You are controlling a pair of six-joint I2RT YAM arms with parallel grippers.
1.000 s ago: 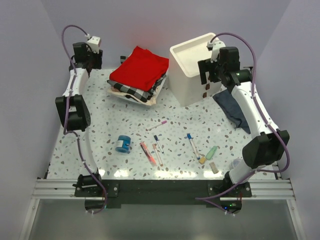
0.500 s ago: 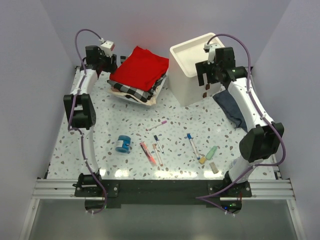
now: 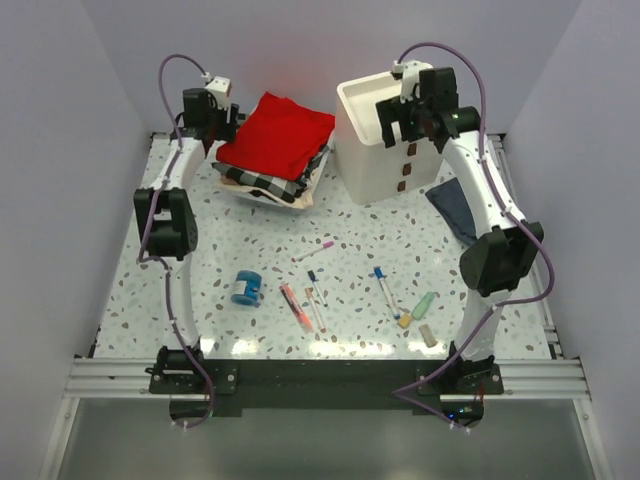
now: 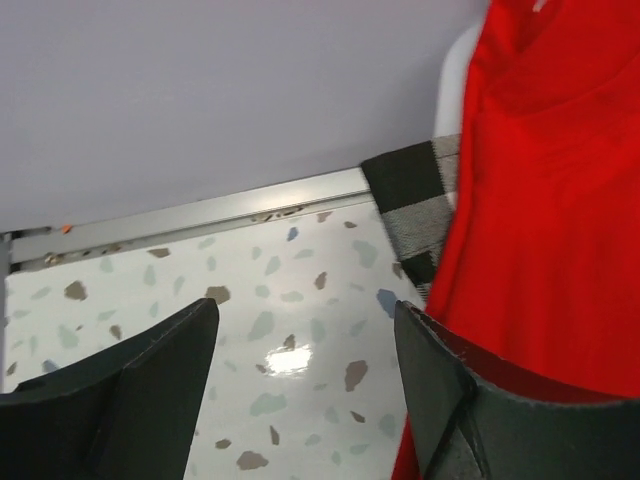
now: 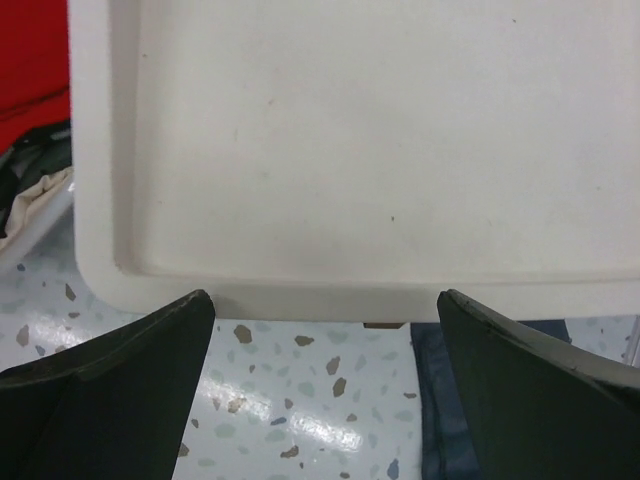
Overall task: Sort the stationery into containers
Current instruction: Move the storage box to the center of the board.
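The white drawer unit (image 3: 372,150) stood at the back of the speckled table (image 3: 200,250). Its small dark handles (image 3: 404,172) ran down the front face. The drawer fronts looked flush with the body, so whatever lay inside them was hidden. From the right wrist, the unit's top (image 5: 350,150) showed as a shallow white recess with a raised rim.

The right gripper (image 3: 408,125) hung over the unit's top near the front edge. Its fingers (image 5: 110,370) were spread wide and nothing was between them.

The left gripper (image 3: 215,118) was well to the left of the unit, beyond the stack of red and checked cloths (image 3: 275,145) that lay just left of it. Its jaws were parted with only bare table between them, and one finger (image 4: 500,410) sat just beside the red fabric (image 4: 540,200). A dark blue-grey cloth (image 3: 455,210) lay at the unit's right foot.

All the stationery lay on the table in front of the unit, well apart from it:
- A pink-capped pen (image 3: 313,250) was nearest.
- Beyond it were a short blue-capped pen (image 3: 312,275), a longer blue-capped pen (image 3: 384,287) and another thin pen (image 3: 316,308).
- The orange-red marker (image 3: 293,305) lay just beside that last pen.
- The blue tape roll (image 3: 246,287) was furthest to the left.
- The green tube (image 3: 424,303) and two beige erasers (image 3: 405,320) lay out in front of the unit's right side.
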